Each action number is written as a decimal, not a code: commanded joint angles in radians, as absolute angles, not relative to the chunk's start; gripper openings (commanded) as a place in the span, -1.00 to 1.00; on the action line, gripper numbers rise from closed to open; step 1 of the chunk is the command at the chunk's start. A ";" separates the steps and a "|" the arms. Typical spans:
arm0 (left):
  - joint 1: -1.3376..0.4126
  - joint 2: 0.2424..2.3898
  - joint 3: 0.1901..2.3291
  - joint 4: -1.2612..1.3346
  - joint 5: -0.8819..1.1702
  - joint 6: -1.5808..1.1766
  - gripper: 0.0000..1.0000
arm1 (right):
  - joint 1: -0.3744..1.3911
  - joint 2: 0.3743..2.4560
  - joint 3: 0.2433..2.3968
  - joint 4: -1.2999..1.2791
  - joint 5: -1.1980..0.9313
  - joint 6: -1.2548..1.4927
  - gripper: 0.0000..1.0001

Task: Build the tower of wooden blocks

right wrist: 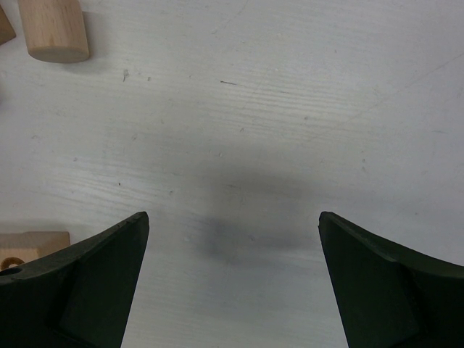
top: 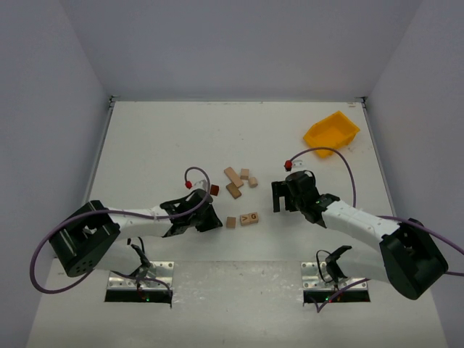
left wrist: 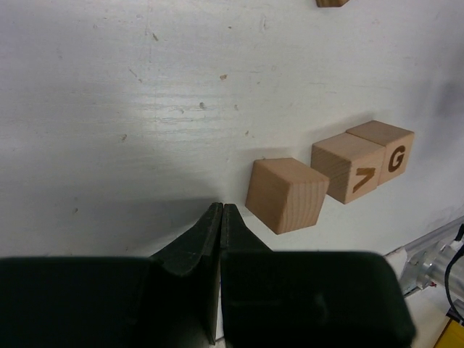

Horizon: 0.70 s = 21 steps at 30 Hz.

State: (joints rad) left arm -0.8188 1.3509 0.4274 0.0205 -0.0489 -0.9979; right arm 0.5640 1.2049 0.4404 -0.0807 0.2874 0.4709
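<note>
Pale wooden blocks lie loose on the white table; no tower stands. A small cube (top: 230, 222) (left wrist: 286, 194) sits beside two lettered blocks marked V and G. Farther back lies a cluster of pale blocks (top: 234, 178), with a dark reddish-brown block (top: 214, 190) to its left. My left gripper (top: 212, 220) (left wrist: 221, 206) is shut and empty, its tips just left of the cube and not touching it. To the right of the lettered blocks, my right gripper (top: 279, 197) (right wrist: 233, 217) hangs open over bare table with nothing between its fingers.
A yellow plastic bin (top: 331, 133) stands at the back right. In the right wrist view a rounded pale block (right wrist: 54, 29) lies at the top left, and a corner of a lettered block (right wrist: 32, 243) shows behind the left finger. Grey walls enclose the table.
</note>
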 commanded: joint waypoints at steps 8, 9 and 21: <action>-0.827 1.441 0.464 0.117 0.017 -0.963 -1.00 | 0.557 1.193 0.471 -0.066 0.316 0.477 0.97; -0.827 1.443 0.466 0.119 0.018 -0.962 -1.00 | 0.557 1.193 0.471 -0.066 0.316 0.476 0.97; -0.827 1.471 0.492 0.122 0.016 -0.947 -1.00 | 0.558 1.192 0.469 -0.066 0.317 0.477 0.97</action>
State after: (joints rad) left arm -0.8188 1.4578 0.4633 0.1221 0.0284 -0.9698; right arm 0.5644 1.2049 0.4404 -0.0837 0.2882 0.4709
